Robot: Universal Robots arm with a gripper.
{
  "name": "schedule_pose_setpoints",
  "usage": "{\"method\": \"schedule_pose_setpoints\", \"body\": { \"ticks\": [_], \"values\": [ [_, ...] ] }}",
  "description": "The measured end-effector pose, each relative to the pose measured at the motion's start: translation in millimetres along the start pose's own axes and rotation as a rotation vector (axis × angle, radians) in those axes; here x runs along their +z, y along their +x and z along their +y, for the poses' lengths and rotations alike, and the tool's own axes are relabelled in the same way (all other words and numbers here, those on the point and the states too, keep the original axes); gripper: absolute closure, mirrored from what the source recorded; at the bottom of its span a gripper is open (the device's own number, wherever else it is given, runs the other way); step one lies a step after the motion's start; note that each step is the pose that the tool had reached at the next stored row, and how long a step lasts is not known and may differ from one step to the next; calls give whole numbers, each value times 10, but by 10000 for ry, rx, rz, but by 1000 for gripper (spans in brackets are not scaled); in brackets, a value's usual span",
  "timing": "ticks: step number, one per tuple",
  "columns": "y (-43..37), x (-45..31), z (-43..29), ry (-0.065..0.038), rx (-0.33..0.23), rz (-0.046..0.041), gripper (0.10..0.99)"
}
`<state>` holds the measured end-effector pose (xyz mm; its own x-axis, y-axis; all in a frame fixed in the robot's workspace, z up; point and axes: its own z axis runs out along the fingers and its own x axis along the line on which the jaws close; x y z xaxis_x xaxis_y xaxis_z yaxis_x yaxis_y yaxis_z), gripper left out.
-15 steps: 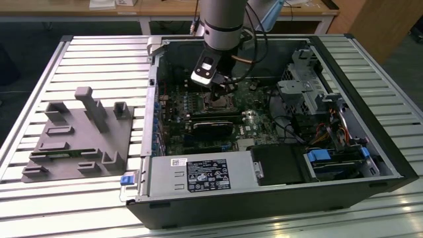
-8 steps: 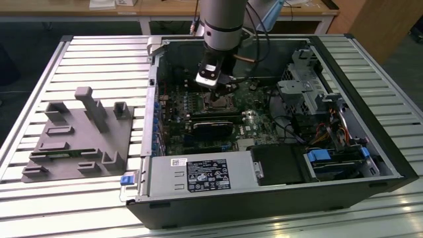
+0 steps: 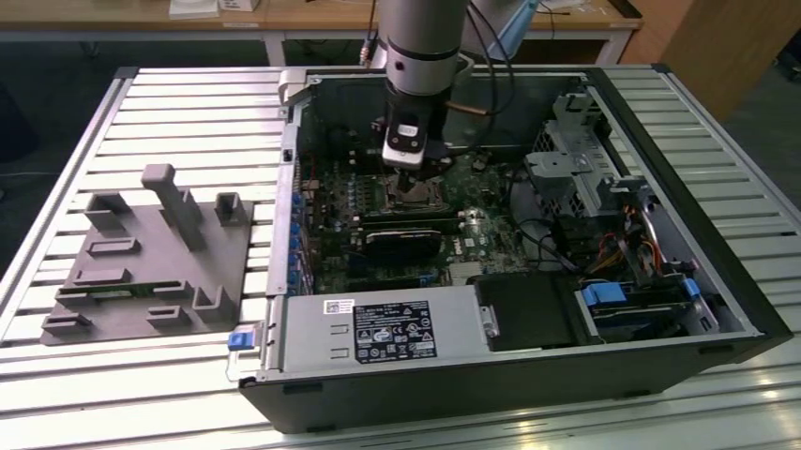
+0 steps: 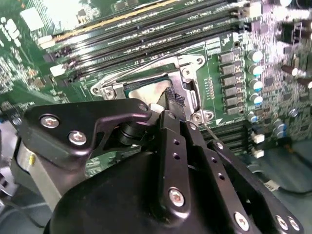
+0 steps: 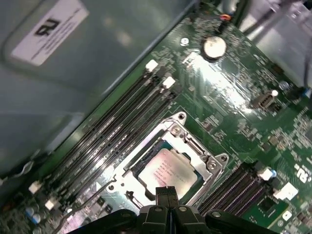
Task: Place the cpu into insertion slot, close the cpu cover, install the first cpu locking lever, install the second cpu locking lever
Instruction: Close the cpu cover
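Observation:
In the first wrist view the cpu (image 5: 169, 168), a pale square chip, lies in the insertion slot (image 5: 127, 187) on the green board. The silvery cpu cover (image 5: 192, 145) lies flat as a frame around it. My gripper (image 5: 166, 194) sits at the socket's near edge, its two black fingertips pressed together with nothing between them. The second wrist view has the fingertips (image 4: 171, 99) down on the cover's rim, beside the cpu (image 4: 145, 92). A thin wire lever (image 4: 132, 67) runs along the socket's memory-slot side. In the exterior view the gripper (image 3: 410, 172) hangs just above the slot (image 3: 408, 195) inside the open case.
Long black memory slots (image 5: 109, 141) run beside the socket. A black graphics card (image 3: 403, 241) lies in front of it, with the power supply (image 3: 375, 330) nearer. Drive cages and cables (image 3: 601, 202) fill the exterior view's right. A grey fixture (image 3: 157, 253) stands on the table outside the case.

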<state>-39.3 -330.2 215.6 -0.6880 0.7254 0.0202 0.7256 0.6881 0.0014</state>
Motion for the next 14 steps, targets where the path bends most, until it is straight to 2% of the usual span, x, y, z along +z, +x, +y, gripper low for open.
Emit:
{"method": "schedule_pose_setpoints", "body": {
  "ticks": [14],
  "values": [
    [0, 14, 0, 51, -2551, 3, 980]
  ]
}}
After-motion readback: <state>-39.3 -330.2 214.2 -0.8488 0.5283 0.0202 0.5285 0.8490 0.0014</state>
